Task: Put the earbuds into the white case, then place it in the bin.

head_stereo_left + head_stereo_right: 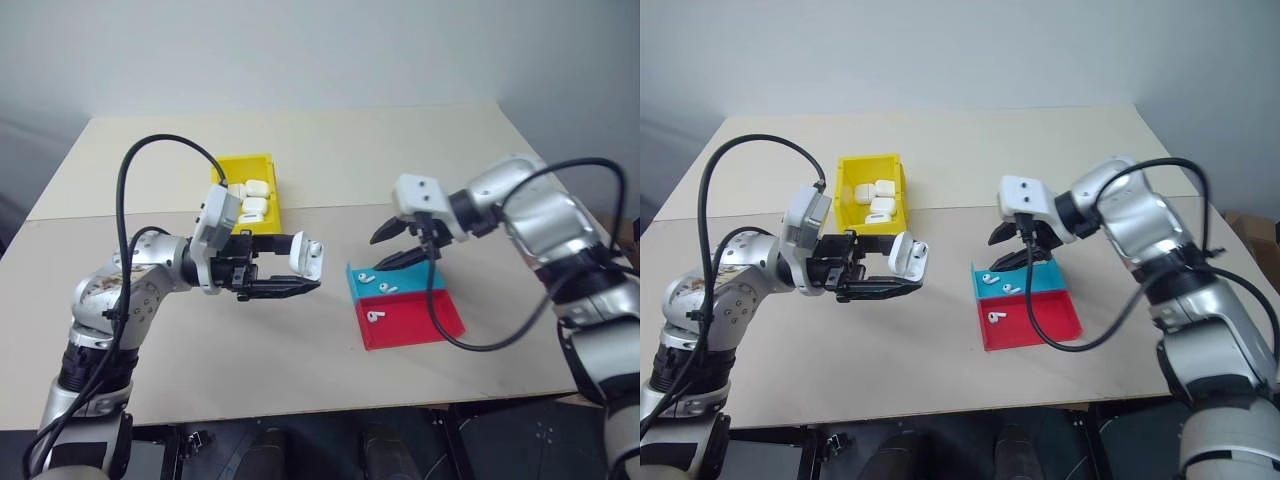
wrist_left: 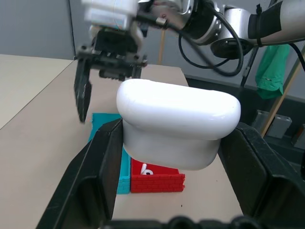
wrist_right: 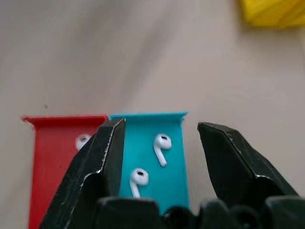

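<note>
While my left gripper reaches level toward the right and is clenched on the white case, I log that case as raised off the table, between the bin and the tray; its lid stands open, long axis roughly level, and it sits crosswise between the two black fingers. Bin: yellow, far side of the table on my left, holding several more white cases lying flat. Tray: flat, one cyan half and one red half, resting on the table right of centre. Earbuds: two in the cyan half, stems lying flat and pointing roughly along the tray's length; one in the red half. My right gripper: tilted downward over the cyan half, fingers parted, grasping nothing, just above the two earbuds.
</note>
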Motion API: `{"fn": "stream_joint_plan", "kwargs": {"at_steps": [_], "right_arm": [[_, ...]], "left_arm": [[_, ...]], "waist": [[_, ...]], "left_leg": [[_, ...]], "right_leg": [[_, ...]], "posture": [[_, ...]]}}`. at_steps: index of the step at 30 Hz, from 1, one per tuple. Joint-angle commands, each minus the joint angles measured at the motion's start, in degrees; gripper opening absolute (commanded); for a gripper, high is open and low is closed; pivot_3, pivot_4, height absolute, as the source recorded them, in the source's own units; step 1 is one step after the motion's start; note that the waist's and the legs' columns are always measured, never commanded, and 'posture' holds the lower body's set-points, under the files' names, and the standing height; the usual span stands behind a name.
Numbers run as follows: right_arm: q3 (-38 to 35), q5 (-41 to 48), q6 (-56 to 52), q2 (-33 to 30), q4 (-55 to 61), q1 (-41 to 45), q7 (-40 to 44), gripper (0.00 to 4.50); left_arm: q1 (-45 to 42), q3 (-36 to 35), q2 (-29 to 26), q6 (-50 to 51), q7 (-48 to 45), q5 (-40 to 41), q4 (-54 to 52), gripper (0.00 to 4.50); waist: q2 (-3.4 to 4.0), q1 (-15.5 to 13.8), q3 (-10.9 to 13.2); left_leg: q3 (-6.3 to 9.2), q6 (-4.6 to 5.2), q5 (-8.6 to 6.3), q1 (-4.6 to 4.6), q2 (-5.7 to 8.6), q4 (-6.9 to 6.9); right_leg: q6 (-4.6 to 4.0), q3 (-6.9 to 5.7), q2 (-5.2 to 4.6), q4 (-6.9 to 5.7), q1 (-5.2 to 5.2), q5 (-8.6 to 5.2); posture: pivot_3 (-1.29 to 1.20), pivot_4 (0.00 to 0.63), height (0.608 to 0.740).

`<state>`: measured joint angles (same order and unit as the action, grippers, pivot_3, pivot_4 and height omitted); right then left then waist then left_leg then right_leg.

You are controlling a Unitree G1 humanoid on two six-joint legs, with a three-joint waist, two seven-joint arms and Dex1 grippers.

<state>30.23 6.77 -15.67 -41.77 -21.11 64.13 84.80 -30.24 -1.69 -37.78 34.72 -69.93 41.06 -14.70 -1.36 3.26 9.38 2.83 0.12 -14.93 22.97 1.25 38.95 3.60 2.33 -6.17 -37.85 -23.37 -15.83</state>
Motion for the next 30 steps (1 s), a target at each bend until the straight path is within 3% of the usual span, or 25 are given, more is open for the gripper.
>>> {"fn": "stream_joint_plan", "kwargs": {"at_steps": [1, 9, 12, 14, 30], "right_arm": [[2.6, -6.63, 7.85, 1.49, -7.65, 3.58, 4.72, 2.86], [4.96, -14.62, 14.5, 5.05, -17.07, 4.99, 6.77, 2.86], [4.12, -16.05, 14.95, 6.06, -17.95, 4.14, 5.14, 2.32], [3.54, -16.34, 15.32, 6.3, -18.18, 3.67, 5.05, 1.71], [3.02, -17.97, 19.52, 6.8, -19.94, 2.27, 6.57, 1.71]], "left_arm": [[1.04, -2.15, -0.23, -1.02, 1.15, 1.64, -3.42, 2.84], [2.96, -3.65, -1.46, -0.35, 3.11, 2.72, -5.75, 2.84], [3.34, -3.89, -1.9, -0.11, 3.62, 3.27, -6.32, 2.84], [3.44, -4.02, -2.08, 0.05, 3.85, 3.5, -6.54, 2.84], [3.15, -3.37, -2.74, -0.4, 4.0, 3.37, -5.96, 2.84]], "waist": [[0.0, -0.32, 0.0], [0.01, -0.68, 0.0], [0.01, -0.58, 0.0], [0.01, -0.57, 0.0], [0.01, -0.58, 0.0]], "left_leg": [[0.01, -0.02, 0.01, 0.0, 0.01, -0.01], [0.0, -0.1, 0.04, 0.06, 0.01, -0.02], [-0.01, -0.11, 0.05, 0.06, 0.01, -0.02], [-0.01, -0.13, 0.06, 0.05, 0.0, -0.02], [-0.01, -0.16, 0.07, 0.03, 0.01, -0.02]], "right_leg": [[0.0, -0.01, -0.01, 0.01, 0.0, 0.0], [0.0, 0.0, -0.02, -0.03, -0.1, 0.0], [0.0, 0.02, -0.01, -0.1, -0.16, 0.0], [-0.01, 0.03, 0.0, -0.14, -0.17, 0.0], [-0.01, 0.02, 0.0, -0.15, -0.16, 0.0]], "posture": [[0.0, 0.15, 0.74], [0.0, 0.15, 0.74], [0.0, 0.15, 0.74], [0.0, 0.15, 0.74], [0.0, 0.15, 0.74]]}}
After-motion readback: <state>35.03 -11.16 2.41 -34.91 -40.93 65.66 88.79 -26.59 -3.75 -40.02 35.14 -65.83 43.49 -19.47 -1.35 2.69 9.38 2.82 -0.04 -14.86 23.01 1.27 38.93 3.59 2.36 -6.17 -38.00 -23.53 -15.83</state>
